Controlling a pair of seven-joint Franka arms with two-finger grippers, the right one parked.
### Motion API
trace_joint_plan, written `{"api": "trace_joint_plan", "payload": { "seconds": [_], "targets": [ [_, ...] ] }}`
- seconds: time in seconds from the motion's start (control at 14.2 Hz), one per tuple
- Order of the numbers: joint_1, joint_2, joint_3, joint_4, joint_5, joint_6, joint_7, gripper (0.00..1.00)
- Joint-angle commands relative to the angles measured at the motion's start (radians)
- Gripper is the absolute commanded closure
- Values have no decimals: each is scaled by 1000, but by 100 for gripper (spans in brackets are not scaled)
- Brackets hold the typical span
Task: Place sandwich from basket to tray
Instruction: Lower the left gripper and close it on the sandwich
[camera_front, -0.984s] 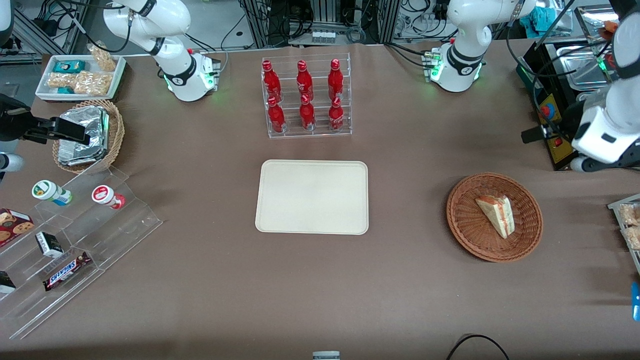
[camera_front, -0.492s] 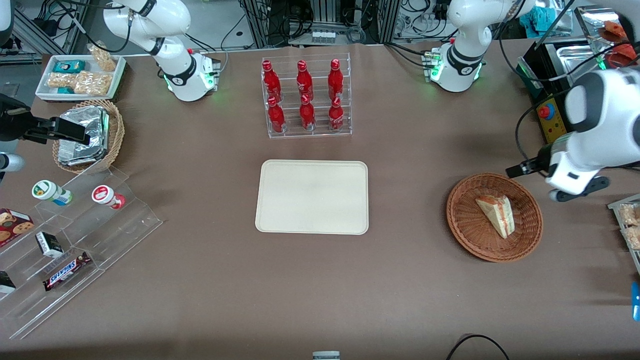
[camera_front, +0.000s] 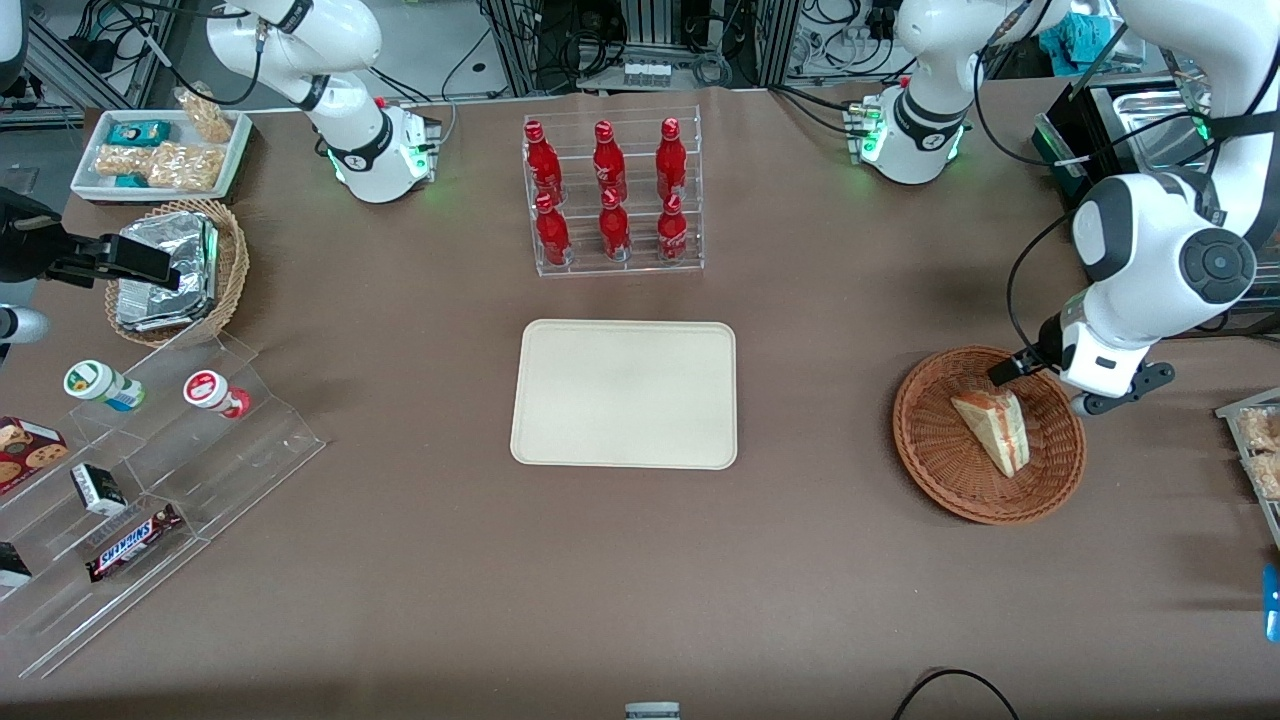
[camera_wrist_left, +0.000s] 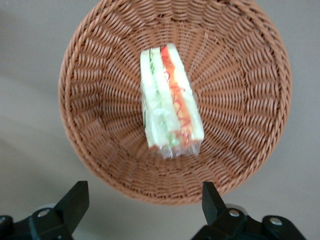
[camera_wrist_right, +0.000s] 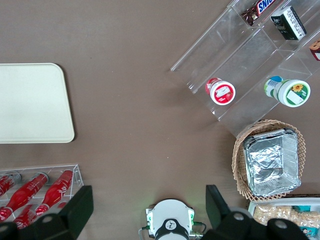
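Your claw (camera_wrist_left: 142, 202) hangs with its two fingers spread wide and nothing between them, above the rim of the basket (camera_front: 940, 470) at the edge farther from the front camera. In the front view the claw (camera_front: 1050, 385) sits at the right of the frame, just over that rim, and it touches neither the wicker nor the food.

You are in the approach step, as I read it: the pick has not begun. The sandwich (camera_wrist_left: 170, 102) lies in the middle of the basket, a little ahead of your open fingers in the wrist view. To take it, you would need to bring the claw over the centre of the wedge, line the fingers up across its flat bread faces, then lower until they straddle it and close gently.

The sandwich (camera_front: 995, 428) is a pale triangular wedge in clear wrap, with orange-red and green filling showing along its cut edge. It looks soft, so a hard squeeze would probably crush it, and the slick wrap may let it slip.

The tray (camera_front: 625, 393) lies flat in the middle of the frame on the brown counter (camera_front: 800, 580), well apart from the basket, toward the parked arm's end. Nothing rests on it.
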Motion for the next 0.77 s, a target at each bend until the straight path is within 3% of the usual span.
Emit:
{"api": "trace_joint_plan", "payload": {
  "seconds": [0.0, 0.7],
  "targets": [
    [5, 64, -4, -3, 2, 111, -23, 0],
    [-3, 195, -6, 10, 2, 277, -54, 0]
  ]
}}
